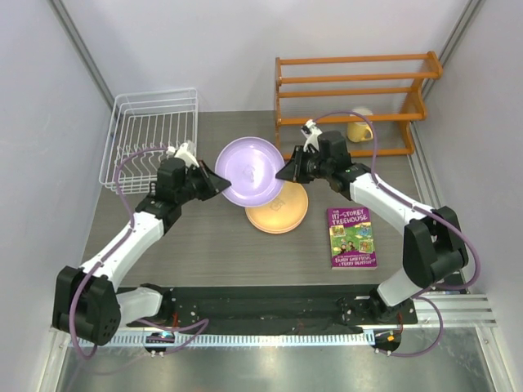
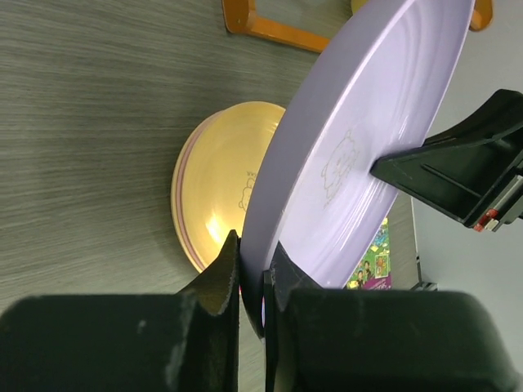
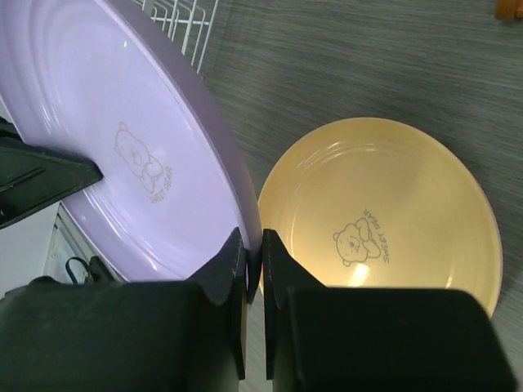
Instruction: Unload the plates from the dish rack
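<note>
The grey table carries everything. The white wire dish rack stands at its far-left corner, behind the left gripper and well apart from its fingertips. An orange wooden shelf runs along the far side, beyond the right gripper.

The lavender plate hangs in the air between the two grippers, tilted gently, clear of the rack. Each gripper has one edge of it. The left fingers are closed on the rim nearest them, one on each face. The right fingers clamp the opposite rim in the same way, their tips almost meeting across the thin edge.

Just below and on the near side of the right fingertips, an orange-yellow plate lies flat on the table, face up, with a small bear printed in its middle. The lifted plate overhangs its far edge.

A purple book lies flat to the right of that plate. A yellow mug sits at the foot of the shelf, behind the right wrist.
</note>
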### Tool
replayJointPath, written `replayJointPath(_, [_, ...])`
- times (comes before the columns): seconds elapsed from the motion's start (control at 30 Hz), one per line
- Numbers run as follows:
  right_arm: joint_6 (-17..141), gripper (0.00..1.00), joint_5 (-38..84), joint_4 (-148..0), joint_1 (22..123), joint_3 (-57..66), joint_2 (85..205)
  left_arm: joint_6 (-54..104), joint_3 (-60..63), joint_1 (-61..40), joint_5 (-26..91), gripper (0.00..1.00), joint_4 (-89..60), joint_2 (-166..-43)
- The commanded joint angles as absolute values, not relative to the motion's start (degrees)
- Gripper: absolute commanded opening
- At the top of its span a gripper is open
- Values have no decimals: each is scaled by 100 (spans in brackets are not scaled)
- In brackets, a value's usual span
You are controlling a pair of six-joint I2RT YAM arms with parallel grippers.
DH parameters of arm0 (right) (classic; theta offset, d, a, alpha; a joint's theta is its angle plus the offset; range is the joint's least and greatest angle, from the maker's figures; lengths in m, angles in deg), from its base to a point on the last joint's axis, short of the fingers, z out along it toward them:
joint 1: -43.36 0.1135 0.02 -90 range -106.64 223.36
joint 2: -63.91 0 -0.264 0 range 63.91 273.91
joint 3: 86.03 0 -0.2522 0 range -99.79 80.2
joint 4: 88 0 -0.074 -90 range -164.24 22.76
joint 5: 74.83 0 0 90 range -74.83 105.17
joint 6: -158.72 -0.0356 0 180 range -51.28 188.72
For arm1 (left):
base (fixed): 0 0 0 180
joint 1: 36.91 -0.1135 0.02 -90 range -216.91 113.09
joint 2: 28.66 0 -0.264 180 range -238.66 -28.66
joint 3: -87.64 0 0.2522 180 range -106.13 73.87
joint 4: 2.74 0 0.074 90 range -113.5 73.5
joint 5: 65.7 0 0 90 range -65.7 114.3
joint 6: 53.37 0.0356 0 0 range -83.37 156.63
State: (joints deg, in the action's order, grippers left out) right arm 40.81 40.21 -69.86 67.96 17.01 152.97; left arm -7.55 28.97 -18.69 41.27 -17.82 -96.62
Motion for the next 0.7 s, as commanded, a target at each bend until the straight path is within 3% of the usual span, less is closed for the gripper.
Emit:
replayJointPath(0.0, [4252,7,3741,-6994,6797,1561,15190,-793,2817,-1854,4496,8,-1369,-9352])
replayJointPath(0.03, [4261,7,3723,-6976,6788,1561,15128,-749,2817,-1863,4426,28,-1421,-9309])
replayJointPath(0.07, [4261,7,3610,-6958,6788,1578,15084,-714,2817,-1863,4356,40,-1552,-9291])
replayJointPath(0.1, [4296,8,3548,-6862,6770,1587,15049,-661,2808,-1863,4259,48,-1632,-9265])
replayJointPath(0.13, [4331,7,3477,-6818,6770,1587,14979,-539,2800,-1863,4049,62,-1633,-9221])
replayJointPath(0.17, [4358,8,3425,-6678,6744,1569,14952,-468,2791,-1863,3908,65,-1954,-9186])
replayJointPath(0.27, [4463,7,3248,-6405,6612,1543,14908,-152,2756,-1863,3223,72,-2404,-9002])
replayJointPath(0.67, [4586,11,3529,-5754,6146,1807,15312,806,3239,-1863,1253,75,-2766,-7481])
